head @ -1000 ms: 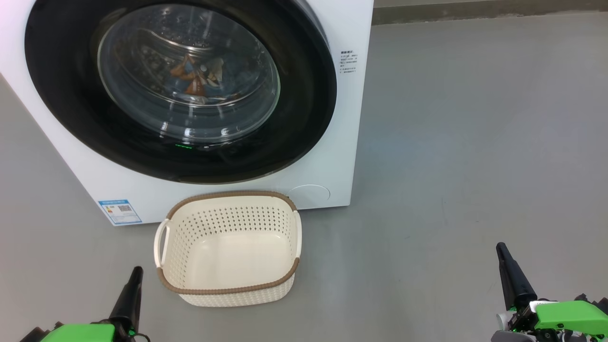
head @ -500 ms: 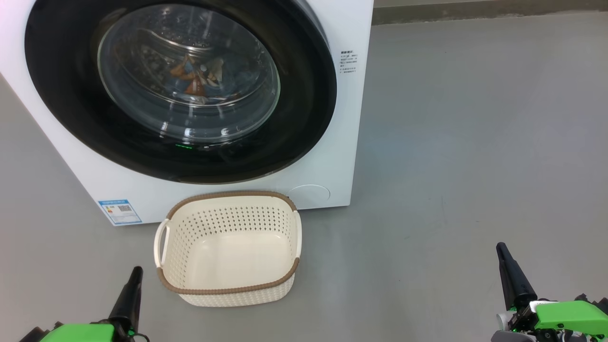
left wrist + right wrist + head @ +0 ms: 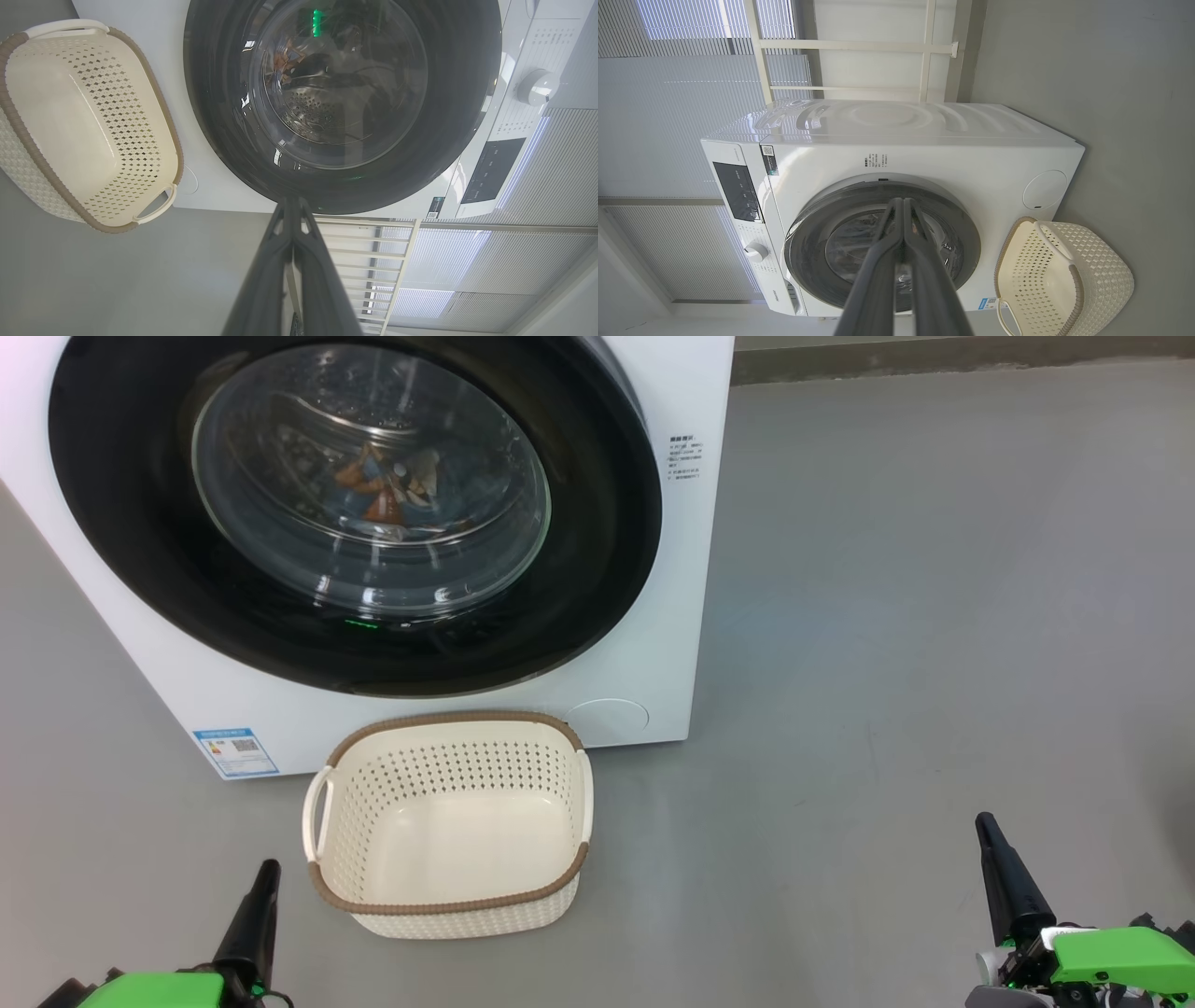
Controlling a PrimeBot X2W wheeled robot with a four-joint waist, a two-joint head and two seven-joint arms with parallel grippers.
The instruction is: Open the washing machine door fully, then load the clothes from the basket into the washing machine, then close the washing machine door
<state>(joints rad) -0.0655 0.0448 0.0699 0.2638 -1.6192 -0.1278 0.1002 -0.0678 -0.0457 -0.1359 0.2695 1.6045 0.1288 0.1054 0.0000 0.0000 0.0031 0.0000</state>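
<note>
The washing machine (image 3: 672, 579) stands ahead with its door (image 3: 597, 523) shut flat against the front. Through the glass bowl I see the clothes (image 3: 387, 490) lying in the drum, orange and light-blue print. The cream basket (image 3: 448, 905) sits on the floor just below the door, nothing in it. My left gripper (image 3: 267, 868) is shut at the lower left, beside the basket's near-left corner. My right gripper (image 3: 982, 821) is shut at the lower right, well away from the machine. Both wrist views show the door (image 3: 224, 93) (image 3: 957, 228) and the basket (image 3: 28, 126) (image 3: 1106, 275).
Grey floor (image 3: 934, 616) stretches to the right of the machine. A skirting edge (image 3: 934, 359) runs along the back. Blinds and a white window frame (image 3: 784, 46) rise behind the machine. A control panel and knob (image 3: 537, 86) sit on its top front.
</note>
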